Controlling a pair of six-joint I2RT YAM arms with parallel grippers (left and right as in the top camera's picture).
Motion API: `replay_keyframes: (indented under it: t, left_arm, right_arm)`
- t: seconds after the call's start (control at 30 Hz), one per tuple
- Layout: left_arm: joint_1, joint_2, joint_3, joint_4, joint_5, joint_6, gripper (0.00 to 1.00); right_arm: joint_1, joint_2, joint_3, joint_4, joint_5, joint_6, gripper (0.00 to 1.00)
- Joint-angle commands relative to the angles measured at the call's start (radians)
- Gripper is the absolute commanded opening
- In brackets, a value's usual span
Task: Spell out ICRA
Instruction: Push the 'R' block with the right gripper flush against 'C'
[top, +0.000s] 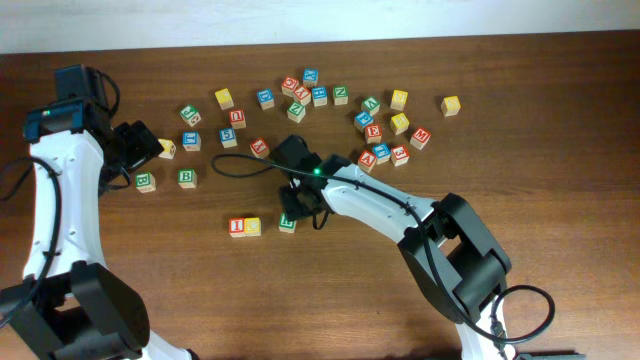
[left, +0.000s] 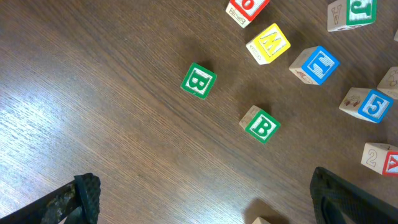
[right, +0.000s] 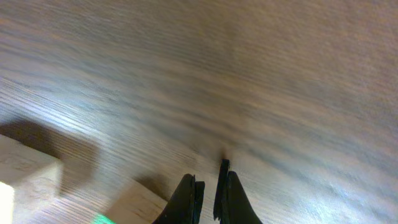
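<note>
A short row lies at the table's front middle: a red I block (top: 237, 226), a yellow block (top: 252, 226) touching it, and a green block (top: 287, 223) a gap to the right. My right gripper (top: 303, 205) hangs low just beyond the green block. In the right wrist view its jaws (right: 210, 193) are shut with nothing between them, and the green block's corner (right: 124, 208) shows to their lower left. My left gripper (top: 140, 150) is wide open and empty (left: 211, 211) over bare wood at the left.
Two green B blocks (left: 199, 81) (left: 262, 126) lie ahead of the left jaws, with a yellow M block (left: 268, 43), a blue T block (left: 317, 64) and a blue 5 block (left: 367, 104) beyond. Many loose letter blocks (top: 372, 130) are scattered across the back middle.
</note>
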Motion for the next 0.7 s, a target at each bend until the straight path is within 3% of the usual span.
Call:
replay_keyframes:
  t: [0.0,0.17,0.67]
  left_arm:
    - [0.003,0.000,0.014,-0.001,0.003,-0.012,0.99]
    - [0.003,0.000,0.014,-0.001,0.003,-0.012,0.99]
    - [0.003,0.000,0.014,-0.001,0.003,-0.012,0.99]
  right_arm:
    - [-0.009,0.009,-0.001,-0.060,0.026,0.066,0.04]
    - [-0.008,0.009,-0.001,-0.124,-0.166,0.066,0.04]
    - [-0.008,0.009,-0.001,-0.063,-0.233,0.066,0.05]
